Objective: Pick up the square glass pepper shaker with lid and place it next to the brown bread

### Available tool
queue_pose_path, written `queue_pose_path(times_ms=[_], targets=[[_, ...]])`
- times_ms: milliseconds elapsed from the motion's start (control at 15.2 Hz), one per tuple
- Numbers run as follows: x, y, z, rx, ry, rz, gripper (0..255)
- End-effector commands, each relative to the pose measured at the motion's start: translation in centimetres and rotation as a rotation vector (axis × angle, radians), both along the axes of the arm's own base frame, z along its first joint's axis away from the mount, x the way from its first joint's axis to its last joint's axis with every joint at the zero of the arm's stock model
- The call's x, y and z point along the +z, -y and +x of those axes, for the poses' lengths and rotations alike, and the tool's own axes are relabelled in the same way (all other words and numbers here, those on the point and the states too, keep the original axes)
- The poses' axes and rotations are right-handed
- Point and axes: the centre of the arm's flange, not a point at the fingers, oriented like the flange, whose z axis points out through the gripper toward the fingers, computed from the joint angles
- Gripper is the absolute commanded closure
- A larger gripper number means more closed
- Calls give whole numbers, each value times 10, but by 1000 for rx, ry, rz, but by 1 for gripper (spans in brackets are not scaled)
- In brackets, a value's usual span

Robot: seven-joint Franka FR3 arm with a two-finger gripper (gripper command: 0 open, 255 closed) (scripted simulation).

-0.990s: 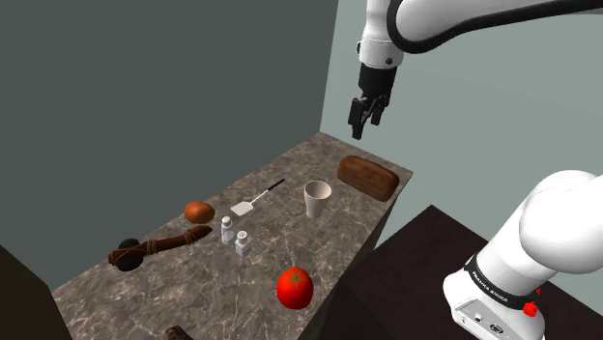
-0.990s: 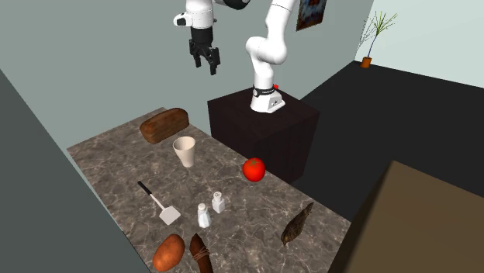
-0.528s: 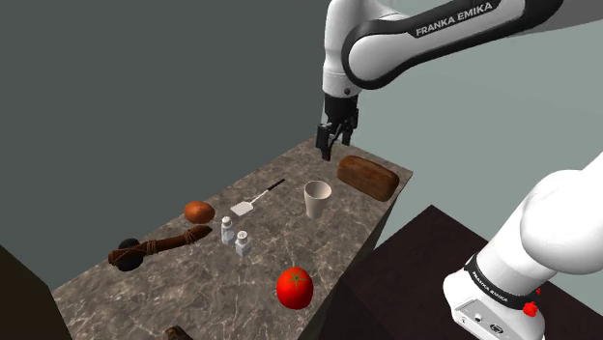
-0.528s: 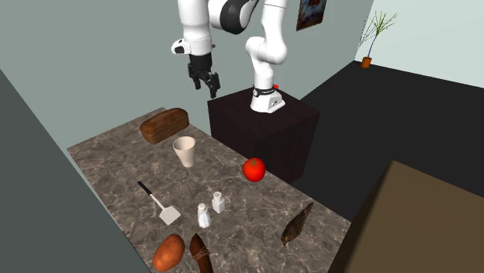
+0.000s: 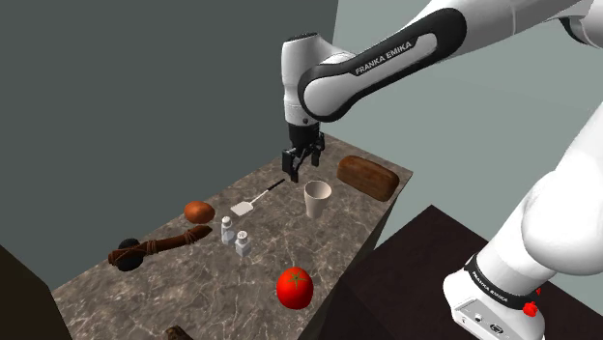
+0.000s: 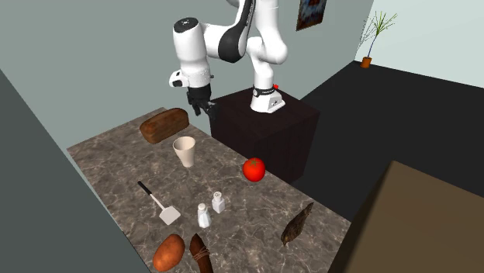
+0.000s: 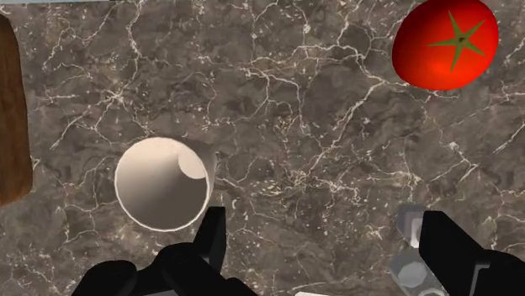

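The square shaker (image 5: pixel 243 242) (image 6: pixel 219 202), clear with a pale lid, stands upright mid-counter beside a rounder shaker (image 5: pixel 227 229) (image 6: pixel 203 215). The brown bread loaf (image 5: pixel 368 177) (image 6: pixel 164 124) lies at the counter's far end. My black gripper (image 5: pixel 301 172) (image 6: pixel 199 107) hangs open in the air above the counter, near the white cup (image 5: pixel 317 198) and well short of the shakers. In the wrist view the gripper (image 7: pixel 326 227) points down at bare marble; the square shaker (image 7: pixel 410 225) sits partly behind one finger, and the cup (image 7: pixel 162 183) lies by the other.
A red tomato (image 5: pixel 295 287) (image 6: pixel 254 168) (image 7: pixel 446 42) sits near the counter's stand-side edge. A spatula (image 5: pixel 253 200) (image 6: pixel 159 204), a brown oval item (image 5: pixel 199 211) and a dark stick-like item (image 5: pixel 159 246) lie beyond the shakers. The dark stand (image 6: pixel 267 128) adjoins the counter.
The arm has come down and swung toward the shoulder view's left, from high above the bread to just over the cup. The fingers stay apart; nothing on the counter moved.
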Motion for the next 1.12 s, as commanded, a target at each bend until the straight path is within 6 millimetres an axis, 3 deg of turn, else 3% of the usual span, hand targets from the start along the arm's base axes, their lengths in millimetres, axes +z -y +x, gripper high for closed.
queue_pose_path(times_ms=[0,1056], targets=[[-20,-14,9,3,-10,1,0],[-177,-141,85,31,-89,8,0]])
